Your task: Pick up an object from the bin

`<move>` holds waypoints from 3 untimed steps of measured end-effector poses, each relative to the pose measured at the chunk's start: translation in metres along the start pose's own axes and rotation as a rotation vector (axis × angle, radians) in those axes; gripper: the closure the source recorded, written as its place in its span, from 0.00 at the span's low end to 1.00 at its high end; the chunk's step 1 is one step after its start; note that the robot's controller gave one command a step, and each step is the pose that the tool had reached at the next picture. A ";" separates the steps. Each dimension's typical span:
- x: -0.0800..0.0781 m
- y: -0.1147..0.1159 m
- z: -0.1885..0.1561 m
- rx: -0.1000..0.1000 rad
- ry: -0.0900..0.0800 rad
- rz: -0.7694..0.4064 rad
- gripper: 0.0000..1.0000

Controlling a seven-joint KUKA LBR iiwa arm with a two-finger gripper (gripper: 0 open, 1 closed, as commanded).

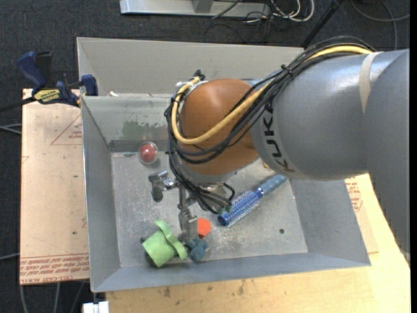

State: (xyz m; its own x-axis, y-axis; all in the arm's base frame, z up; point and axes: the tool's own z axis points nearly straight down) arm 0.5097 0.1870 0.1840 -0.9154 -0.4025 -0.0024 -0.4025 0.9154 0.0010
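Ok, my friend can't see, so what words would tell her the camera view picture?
The robot's gripper hangs low near the front of a grey metal bin, close beside a light green plastic thing and a small orange piece. A blue brush lies to its right in the picture, and a small red ball sits near the back wall.

In the grey metal bin (98,194), the tool (189,232) hangs between a light green plastic cup (158,248) and a small orange piece (203,227).
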 end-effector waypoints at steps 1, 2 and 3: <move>0.019 0.012 0.113 0.001 -0.009 -0.097 0.00; 0.008 0.021 0.075 0.000 -0.004 -0.119 0.00; 0.016 0.011 0.113 0.002 -0.009 -0.174 0.00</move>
State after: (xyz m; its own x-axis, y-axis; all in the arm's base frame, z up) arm 0.4914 0.1906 0.0706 -0.8316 -0.5553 -0.0109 -0.5553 0.8317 -0.0021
